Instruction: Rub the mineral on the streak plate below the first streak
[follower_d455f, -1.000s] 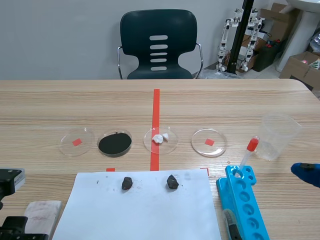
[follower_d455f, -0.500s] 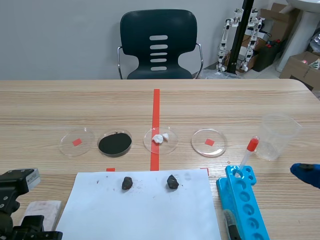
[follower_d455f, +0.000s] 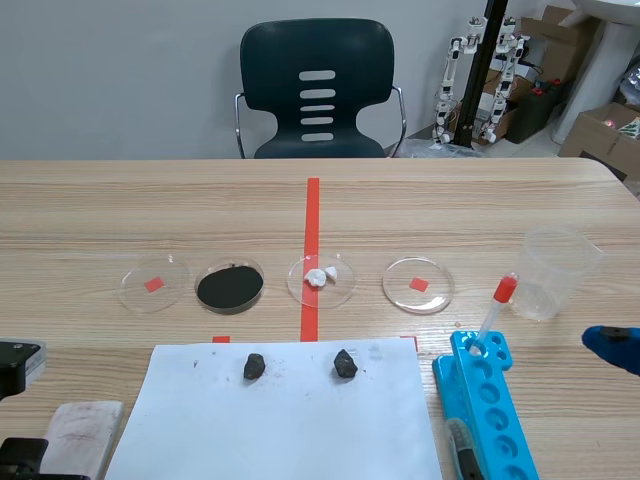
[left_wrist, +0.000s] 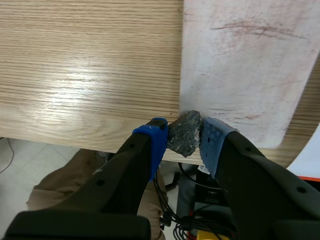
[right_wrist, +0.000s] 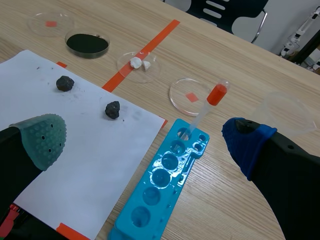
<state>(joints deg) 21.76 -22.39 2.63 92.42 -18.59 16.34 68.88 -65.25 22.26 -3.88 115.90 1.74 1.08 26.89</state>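
Note:
In the left wrist view my left gripper (left_wrist: 184, 136) is shut on a rough grey mineral (left_wrist: 183, 135). The stone rests at the near corner of the white streak plate (left_wrist: 240, 70), right by the table's front edge. A long reddish streak (left_wrist: 250, 29) crosses the plate's far end, and a fainter reddish mark (left_wrist: 235, 115) lies just ahead of the stone. In the scene view the plate (follower_d455f: 85, 430) lies at the front left, beside the white paper. My right gripper (right_wrist: 145, 137) hangs open above the table's right side, holding nothing; one blue pad (follower_d455f: 610, 345) shows at the scene's right edge.
Two dark stones (follower_d455f: 254, 366) (follower_d455f: 345, 363) lie on the white paper (follower_d455f: 280, 420). Behind it stand several petri dishes, one with black powder (follower_d455f: 230, 287). At the right are a blue well tray (follower_d455f: 490, 400), a red-capped dropper (follower_d455f: 497, 310) and a plastic cup (follower_d455f: 558, 270).
Half a second ago the left arm stood further right at the scene's front left; now it has drawn back left to where it was before. The right arm is unmoved.

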